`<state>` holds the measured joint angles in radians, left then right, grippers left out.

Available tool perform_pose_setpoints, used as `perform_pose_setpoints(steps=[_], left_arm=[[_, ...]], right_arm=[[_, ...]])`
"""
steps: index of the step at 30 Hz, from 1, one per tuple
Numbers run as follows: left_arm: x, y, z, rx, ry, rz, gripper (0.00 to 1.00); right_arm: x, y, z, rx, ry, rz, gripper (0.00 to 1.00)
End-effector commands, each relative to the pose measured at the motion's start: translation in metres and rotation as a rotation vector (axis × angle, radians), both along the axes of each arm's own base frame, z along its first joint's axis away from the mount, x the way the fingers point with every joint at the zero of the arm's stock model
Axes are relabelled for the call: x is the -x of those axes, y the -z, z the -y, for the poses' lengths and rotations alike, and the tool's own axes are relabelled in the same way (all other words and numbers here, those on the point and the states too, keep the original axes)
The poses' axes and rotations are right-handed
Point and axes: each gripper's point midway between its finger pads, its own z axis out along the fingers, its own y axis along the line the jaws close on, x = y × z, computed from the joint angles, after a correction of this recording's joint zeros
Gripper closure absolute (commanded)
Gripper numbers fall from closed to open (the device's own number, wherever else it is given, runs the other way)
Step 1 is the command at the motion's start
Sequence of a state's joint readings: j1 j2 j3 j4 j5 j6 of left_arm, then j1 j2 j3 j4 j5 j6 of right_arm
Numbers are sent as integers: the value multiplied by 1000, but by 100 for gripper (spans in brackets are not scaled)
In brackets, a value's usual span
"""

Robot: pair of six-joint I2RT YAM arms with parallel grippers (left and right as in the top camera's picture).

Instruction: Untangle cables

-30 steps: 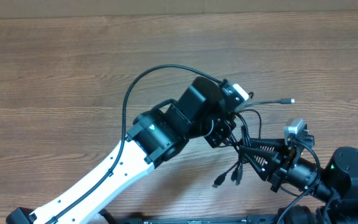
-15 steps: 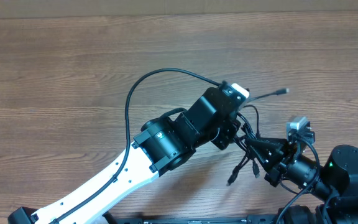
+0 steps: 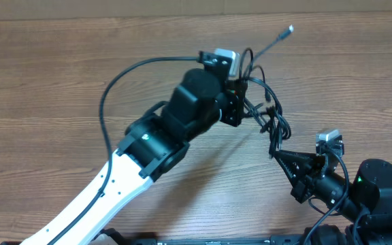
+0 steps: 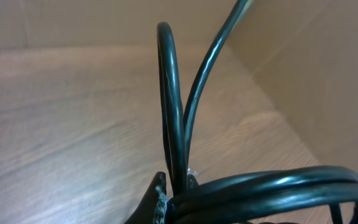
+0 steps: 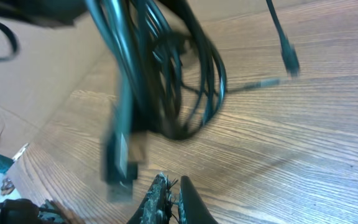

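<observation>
The left gripper (image 4: 174, 190) is clamped tight on the cables (image 3: 272, 122), pinching several thin black strands together above the wooden table (image 3: 53, 75). Seen from overhead, one loop rises from it toward twelve o'clock. A loose end with a silvery plug (image 3: 290, 29) points to one o'clock, and the bundle droops toward five o'clock. There the right gripper (image 3: 279, 155) has its fingers pressed together at the bundle's lower tip. Whether a strand is caught between them I cannot tell. The cords look light, limp and smooth, likely to slip or snag. A single strand near a plug end seems the best hold.
</observation>
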<state>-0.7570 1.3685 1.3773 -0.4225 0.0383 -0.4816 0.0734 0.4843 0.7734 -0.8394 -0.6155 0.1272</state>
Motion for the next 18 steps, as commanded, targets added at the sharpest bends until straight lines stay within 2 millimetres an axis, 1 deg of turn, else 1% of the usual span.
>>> perform_pose_setpoints(steps=[1,3,5,6,7,9,10,12,15,18], left_arm=[[10,-46,-3,143,4,31,96],[10,-52,-2,186,-2,18,96],[10,-54,-2,186,1,26,96],[10,-51,-2,143,19,58,96],[10,-47,-4,92,29,86,96],[8,-38,-10,-7,32,131,96],[6,-32,-14,-68,31,155,96],[5,-23,-18,-161,53,195,96],[12,-10,-19,-288,143,242,96],[19,-7,-14,-292,200,243,96]], right_arm=[[1,-10,3,8,17,31,95],[1,-10,3,9,19,31,95],[1,-9,3,9,19,28,94],[0,-10,4,10,22,33,71],[0,-10,4,10,23,35,53],[0,-10,4,10,23,35,23],[0,-10,4,9,22,36,13],[0,-10,4,6,23,33,5],[-2,-14,3,-6,26,41,4],[-6,-24,3,-71,55,37,4]])
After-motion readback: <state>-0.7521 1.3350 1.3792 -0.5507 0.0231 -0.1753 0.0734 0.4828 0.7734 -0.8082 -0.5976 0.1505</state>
